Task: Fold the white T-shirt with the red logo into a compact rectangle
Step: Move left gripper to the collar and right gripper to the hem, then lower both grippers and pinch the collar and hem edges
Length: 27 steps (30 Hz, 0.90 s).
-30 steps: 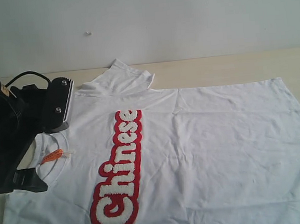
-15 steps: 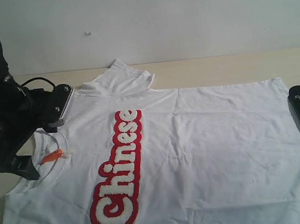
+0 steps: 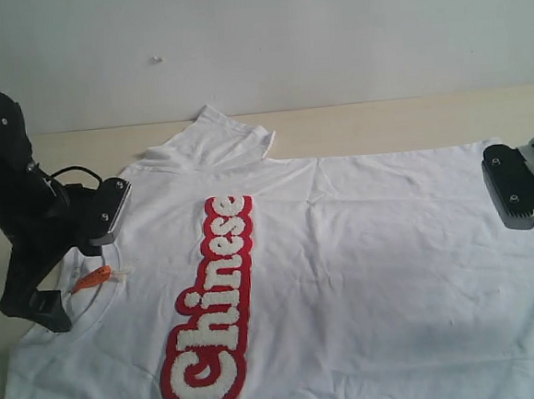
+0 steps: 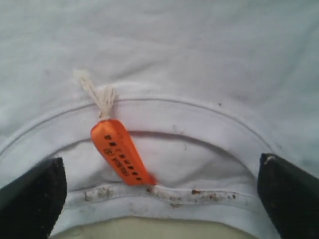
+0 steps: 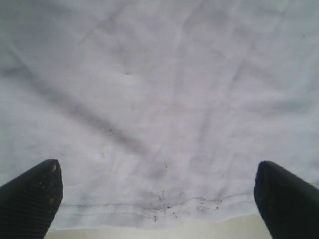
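White T-shirt (image 3: 365, 275) flat on table (image 3: 381, 117), red logo (image 3: 211, 306) face up.
Left gripper (image 4: 159, 199) spread wide over collar (image 4: 199, 119), near logo.
Right gripper (image 5: 159, 199) spread wide over hem (image 5: 149, 206), well apart from logo.
Risks: pinching top layer only, so layers part; orange tag (image 4: 122, 159) snagging; uneven lift skewing fold.

We see the collar (image 4: 199, 117) of the white T-shirt (image 4: 199, 45), orange tag (image 4: 121, 152) lying across it, between the wide-spread fingers of the left gripper (image 4: 159, 167).
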### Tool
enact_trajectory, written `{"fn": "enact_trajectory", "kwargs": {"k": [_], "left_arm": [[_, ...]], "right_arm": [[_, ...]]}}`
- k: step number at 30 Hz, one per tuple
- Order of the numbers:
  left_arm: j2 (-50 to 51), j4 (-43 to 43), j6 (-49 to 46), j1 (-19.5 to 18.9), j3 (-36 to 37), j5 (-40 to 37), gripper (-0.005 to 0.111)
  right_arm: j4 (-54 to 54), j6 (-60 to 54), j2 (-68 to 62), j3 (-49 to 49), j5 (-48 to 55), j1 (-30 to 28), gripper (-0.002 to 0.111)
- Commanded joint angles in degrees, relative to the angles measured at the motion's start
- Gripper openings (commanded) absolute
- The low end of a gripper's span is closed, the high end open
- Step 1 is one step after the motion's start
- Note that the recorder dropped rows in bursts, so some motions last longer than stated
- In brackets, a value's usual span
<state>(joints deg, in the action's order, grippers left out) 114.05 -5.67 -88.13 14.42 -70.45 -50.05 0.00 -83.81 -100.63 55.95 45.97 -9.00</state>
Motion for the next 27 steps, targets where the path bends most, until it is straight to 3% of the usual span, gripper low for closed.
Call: {"fn": "enact_trajectory", "kwargs": {"k": [1,11,27], "left_arm": [[0.78,-0.68,-2.19,-0.13,-0.33,2.17,0.105],[6.71,-5.17,-2.08,-0.68,-7.51,-3.85,0.103],[8.55,-3.43,-1.40,-0.68,-7.44,-6.61,0.103]], "right_arm": [[0.00,-0.53,-1.51,0.42,-1.33,-0.34,0.102],[-1.20,-0.53,-2.22,0.42,-3.42,-0.34,0.102],[-4.09,0.52,-11.76,0.42,-7.16,-0.34,0.101]]}}
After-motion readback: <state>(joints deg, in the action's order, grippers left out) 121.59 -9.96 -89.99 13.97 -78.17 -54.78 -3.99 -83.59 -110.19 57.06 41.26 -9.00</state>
